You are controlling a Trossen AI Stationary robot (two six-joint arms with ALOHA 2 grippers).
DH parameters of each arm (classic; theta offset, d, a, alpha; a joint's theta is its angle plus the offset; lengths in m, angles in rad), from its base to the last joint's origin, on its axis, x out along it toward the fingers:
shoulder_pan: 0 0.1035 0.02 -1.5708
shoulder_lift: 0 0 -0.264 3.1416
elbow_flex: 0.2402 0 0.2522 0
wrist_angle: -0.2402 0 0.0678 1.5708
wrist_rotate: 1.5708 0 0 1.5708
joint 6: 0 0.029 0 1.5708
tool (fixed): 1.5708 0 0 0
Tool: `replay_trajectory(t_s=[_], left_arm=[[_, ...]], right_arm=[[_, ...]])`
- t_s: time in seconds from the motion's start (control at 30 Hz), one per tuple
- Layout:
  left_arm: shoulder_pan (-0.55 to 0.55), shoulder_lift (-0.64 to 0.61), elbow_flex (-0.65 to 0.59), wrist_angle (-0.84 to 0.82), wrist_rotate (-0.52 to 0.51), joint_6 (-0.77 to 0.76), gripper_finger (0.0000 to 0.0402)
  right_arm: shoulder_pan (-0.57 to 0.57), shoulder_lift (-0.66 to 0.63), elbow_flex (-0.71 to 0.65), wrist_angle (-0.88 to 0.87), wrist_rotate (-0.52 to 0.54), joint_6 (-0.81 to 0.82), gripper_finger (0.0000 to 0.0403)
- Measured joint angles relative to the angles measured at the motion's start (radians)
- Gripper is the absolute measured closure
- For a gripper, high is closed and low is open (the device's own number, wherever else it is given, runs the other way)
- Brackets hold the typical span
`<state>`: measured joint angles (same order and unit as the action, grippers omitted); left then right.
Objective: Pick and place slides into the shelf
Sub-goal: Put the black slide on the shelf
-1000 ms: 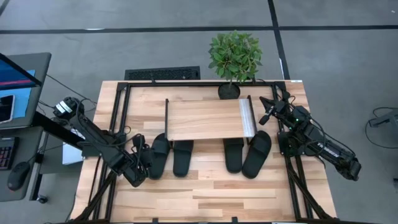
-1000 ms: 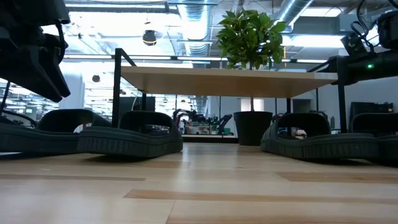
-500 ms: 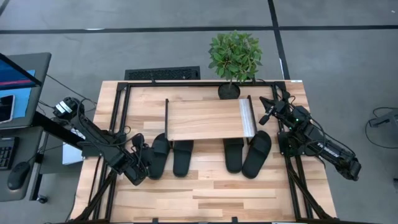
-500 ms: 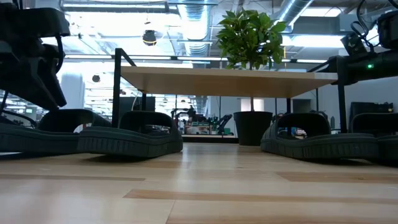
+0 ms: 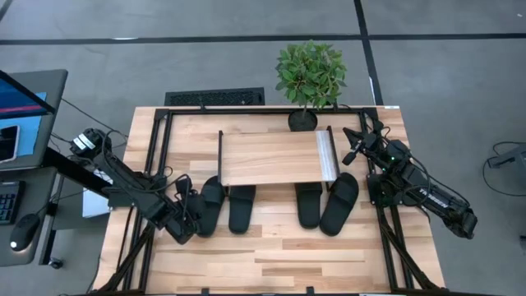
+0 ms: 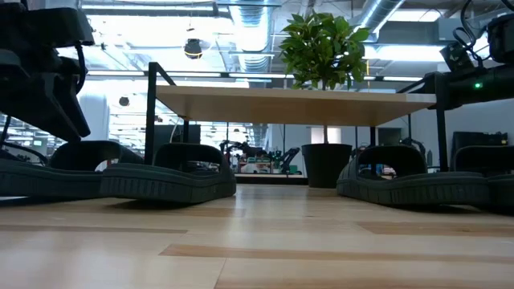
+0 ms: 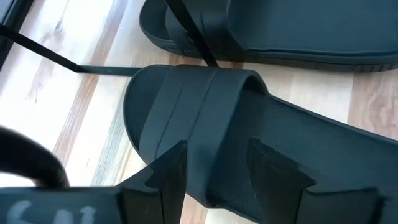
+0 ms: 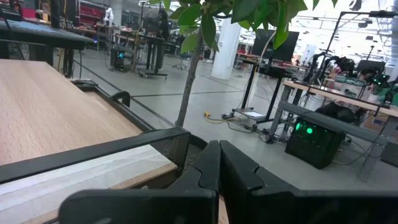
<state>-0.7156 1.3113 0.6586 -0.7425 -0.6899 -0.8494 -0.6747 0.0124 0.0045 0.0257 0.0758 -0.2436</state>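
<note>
The left gripper (image 5: 186,215) is being held low over the table (image 5: 279,255), right at the outermost slide on the left (image 5: 209,205), and in the left wrist view its fingers (image 7: 166,175) are being kept apart over that slide's wide strap (image 7: 186,106), with nothing gripped between them. The four black slides are lying side by side on the wood just in front of the shelf (image 5: 271,158), with the far ends of the inner two tucked under its front edge: a second slide (image 5: 242,207) is lying just beside the first, and the other pair (image 5: 309,204) (image 5: 340,202) is lying further right. The right gripper (image 5: 352,148) is being held beside the shelf's pale end strip (image 5: 327,154), its fingers (image 8: 208,167) pressed together with nothing between them
</note>
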Motion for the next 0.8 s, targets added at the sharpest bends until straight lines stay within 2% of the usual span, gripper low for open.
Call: replay_trajectory(t_s=[0.3,0.63,0.8], left_arm=[[0.036,0.010,0.000,0.011,0.030,0.021,0.0248],[0.065,0.197,0.002,0.070,0.021,0.077,0.0248],[0.066,0.243,0.005,0.069,-0.011,0.075,0.0248]], right_arm=[[0.000,0.000,0.000,0.000,0.000,0.000,0.0403],[0.000,0.000,0.000,0.000,0.000,0.000,0.0403],[0.000,0.000,0.000,0.000,0.000,0.000,0.0403]])
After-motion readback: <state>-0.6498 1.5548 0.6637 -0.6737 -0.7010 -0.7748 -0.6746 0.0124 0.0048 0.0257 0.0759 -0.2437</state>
